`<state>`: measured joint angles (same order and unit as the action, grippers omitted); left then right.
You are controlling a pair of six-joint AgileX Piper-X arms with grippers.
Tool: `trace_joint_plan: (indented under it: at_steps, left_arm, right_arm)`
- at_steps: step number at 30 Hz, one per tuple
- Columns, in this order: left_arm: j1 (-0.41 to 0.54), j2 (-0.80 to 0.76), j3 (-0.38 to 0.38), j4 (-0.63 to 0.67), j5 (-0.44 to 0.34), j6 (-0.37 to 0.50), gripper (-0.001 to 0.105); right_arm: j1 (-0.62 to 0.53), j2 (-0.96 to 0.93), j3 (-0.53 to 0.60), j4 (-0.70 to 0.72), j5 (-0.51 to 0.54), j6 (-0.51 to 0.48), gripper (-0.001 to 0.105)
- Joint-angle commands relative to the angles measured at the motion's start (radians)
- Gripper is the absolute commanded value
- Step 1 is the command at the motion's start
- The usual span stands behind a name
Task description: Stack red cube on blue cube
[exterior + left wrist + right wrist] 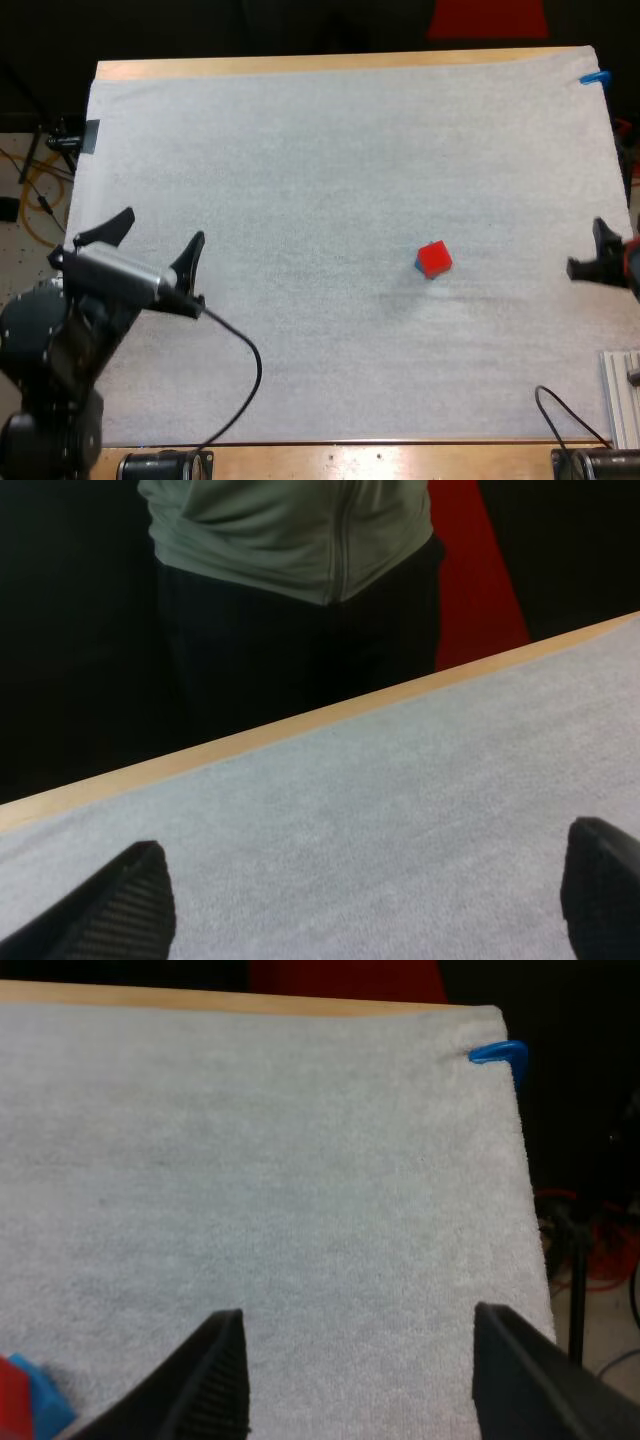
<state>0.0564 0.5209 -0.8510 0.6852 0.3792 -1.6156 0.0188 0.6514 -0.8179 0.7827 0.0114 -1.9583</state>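
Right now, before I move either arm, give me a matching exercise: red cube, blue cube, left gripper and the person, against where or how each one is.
Things:
1. red cube
2. blue cube
3. left gripper
4. person

Place or state:
a. under the other cube, mostly hidden
b. open, over the mat's left side
c. beyond the table's far edge
d. on top of the other cube

Pairs: 1-d, 2-a, 3-b, 4-c.
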Motion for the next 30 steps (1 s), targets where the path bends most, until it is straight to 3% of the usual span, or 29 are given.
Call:
trace_joint_plan:
  at_steps: [1, 13, 18, 23, 30]
  left_arm:
    - [0.000, -0.044, -0.006, 0.030, 0.006, -0.011, 0.076]
    - [0.000, -0.419, -0.004, 0.243, 0.006, 0.050, 0.076]
    - [0.000, -0.551, -0.004, 0.402, -0.010, 0.050, 0.076]
    - [0.000, -0.655, -0.004, 0.534, -0.009, 0.045, 0.076]
    - [0.002, -0.675, -0.008, 0.572, -0.062, -0.018, 0.076]
  right_arm:
    - [-0.004, -0.056, 0.000, 0.031, -0.011, -0.017, 0.050]
    - [-0.004, -0.523, 0.130, 0.107, -0.011, 0.033, 0.050]
    - [-0.004, -0.706, 0.155, 0.203, -0.011, 0.033, 0.050]
    - [-0.004, -0.701, 0.135, 0.277, -0.086, 0.022, 0.050]
    - [-0.004, -0.704, 0.135, 0.273, -0.127, 0.017, 0.050]
